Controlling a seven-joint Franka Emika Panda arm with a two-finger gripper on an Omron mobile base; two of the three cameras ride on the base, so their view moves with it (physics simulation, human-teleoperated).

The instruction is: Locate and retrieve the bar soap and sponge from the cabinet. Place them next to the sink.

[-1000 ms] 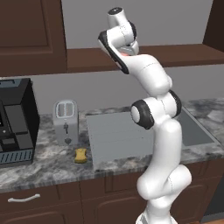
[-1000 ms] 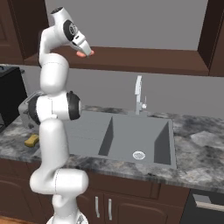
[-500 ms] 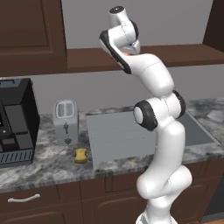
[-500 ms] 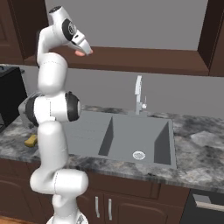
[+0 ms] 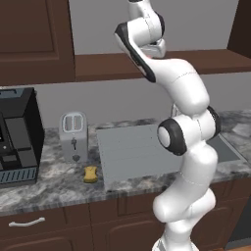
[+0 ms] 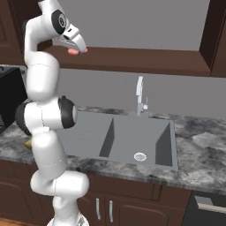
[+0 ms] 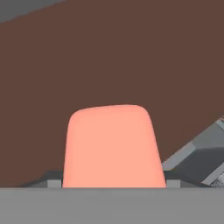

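Soap (image 7: 111,146): pink bar pinched in tool (image 6: 77,50) at shelf (image 6: 145,59) height. Sponge (image 5: 90,174): on counter (image 5: 54,181). Advice: lower steadily beside sink (image 6: 132,137), grip firm.

Gripper (image 6: 78,47) fingertips are visible on both sides of the bar soap (image 7: 111,146); contact is visible. The soap's near end is cut off at the hand view's bottom.

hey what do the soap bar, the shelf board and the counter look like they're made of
Bar soap: smooth matte salmon-pink solid with rounded corners, probably soap or wax. Shelf board: dark brown with a plain matte face, likely stained wood. Counter: mottled grey speckled surface, seemingly granite or similar stone.
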